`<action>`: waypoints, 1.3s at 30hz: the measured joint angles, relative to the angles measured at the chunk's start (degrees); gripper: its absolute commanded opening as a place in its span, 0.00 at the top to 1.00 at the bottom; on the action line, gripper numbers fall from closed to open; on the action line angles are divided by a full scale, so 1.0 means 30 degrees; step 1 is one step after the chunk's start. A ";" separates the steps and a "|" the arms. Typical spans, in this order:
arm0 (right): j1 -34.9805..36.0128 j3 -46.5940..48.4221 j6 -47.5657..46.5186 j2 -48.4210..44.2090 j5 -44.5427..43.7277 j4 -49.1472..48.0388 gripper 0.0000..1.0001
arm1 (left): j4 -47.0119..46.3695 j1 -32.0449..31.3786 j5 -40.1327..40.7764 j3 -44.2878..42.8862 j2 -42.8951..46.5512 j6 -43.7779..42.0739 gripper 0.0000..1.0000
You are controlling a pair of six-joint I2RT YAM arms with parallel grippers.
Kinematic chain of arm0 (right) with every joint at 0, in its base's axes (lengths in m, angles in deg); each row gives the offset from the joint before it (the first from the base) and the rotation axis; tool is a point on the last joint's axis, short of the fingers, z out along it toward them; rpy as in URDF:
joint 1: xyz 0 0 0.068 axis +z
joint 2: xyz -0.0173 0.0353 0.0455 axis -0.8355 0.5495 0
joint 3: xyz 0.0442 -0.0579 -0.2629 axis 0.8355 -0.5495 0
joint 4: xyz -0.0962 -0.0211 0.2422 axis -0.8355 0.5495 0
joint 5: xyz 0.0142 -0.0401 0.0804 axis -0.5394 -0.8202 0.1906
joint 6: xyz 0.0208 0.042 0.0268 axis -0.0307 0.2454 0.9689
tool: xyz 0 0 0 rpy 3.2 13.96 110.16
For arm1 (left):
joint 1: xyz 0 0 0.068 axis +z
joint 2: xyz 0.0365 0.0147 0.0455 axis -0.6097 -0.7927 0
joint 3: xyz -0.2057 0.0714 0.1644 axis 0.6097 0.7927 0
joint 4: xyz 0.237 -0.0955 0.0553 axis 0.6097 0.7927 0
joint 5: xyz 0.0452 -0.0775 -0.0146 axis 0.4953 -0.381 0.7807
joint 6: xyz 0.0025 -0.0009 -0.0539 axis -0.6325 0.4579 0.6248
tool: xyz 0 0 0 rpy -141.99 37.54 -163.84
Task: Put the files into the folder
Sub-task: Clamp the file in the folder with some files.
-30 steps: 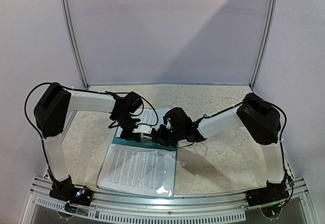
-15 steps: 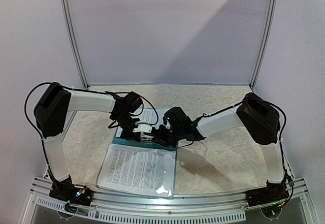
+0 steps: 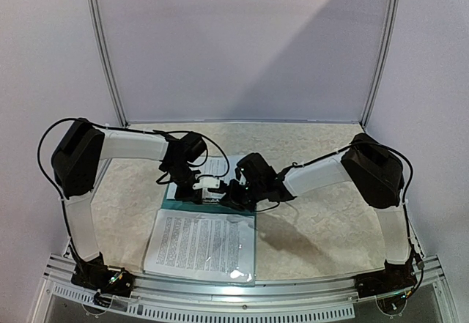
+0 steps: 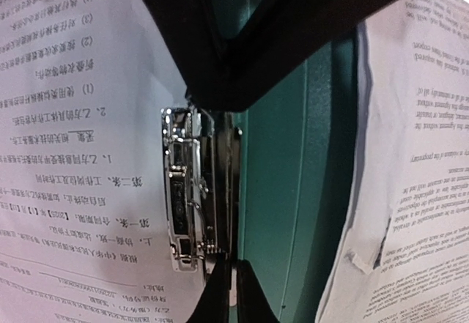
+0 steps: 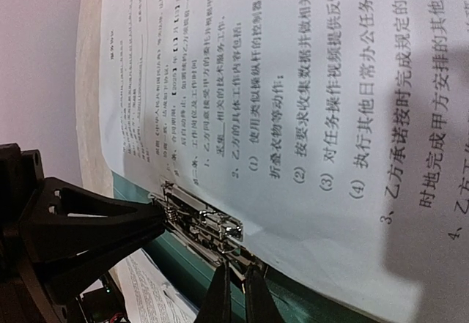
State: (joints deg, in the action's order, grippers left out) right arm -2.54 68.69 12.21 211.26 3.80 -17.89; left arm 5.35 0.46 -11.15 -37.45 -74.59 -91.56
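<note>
The teal folder lies open in mid-table. Its silver clip sits along the spine and shows again in the right wrist view as the clip. One of the files, a printed sheet, lies on the far half with its edge under the clip. More files cover the near half. My left gripper is shut, and its fingertips rest at one end of the clip. My right gripper is also shut, with its tips at the clip's other end, facing the left one.
The folder's bare teal strip runs between the two sheets. The right gripper's black body hangs close over the clip. A metal rail edges the table's near side, and walls close the back and sides.
The right gripper has shifted slightly over the clip. The sheets on the near half have shifted a little to the right.
</note>
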 measured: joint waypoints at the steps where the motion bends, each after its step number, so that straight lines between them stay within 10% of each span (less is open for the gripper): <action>1: -0.0007 0.0015 -0.0007 0.0022 0.0000 0.0022 0.97 | 0.0015 0.0000 0.0007 -0.0007 -0.0007 0.0131 0.95; 39: 0.0131 0.0000 -0.0984 0.0503 0.0423 -0.1122 0.99 | 0.1945 0.0532 -0.2266 -0.1938 -0.0765 0.4524 0.85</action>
State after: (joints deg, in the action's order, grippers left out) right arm -2.15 68.69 9.26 212.77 5.07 -21.25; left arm 11.18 2.06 -17.94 -43.26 -76.88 -77.99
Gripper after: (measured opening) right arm 0.050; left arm 0.147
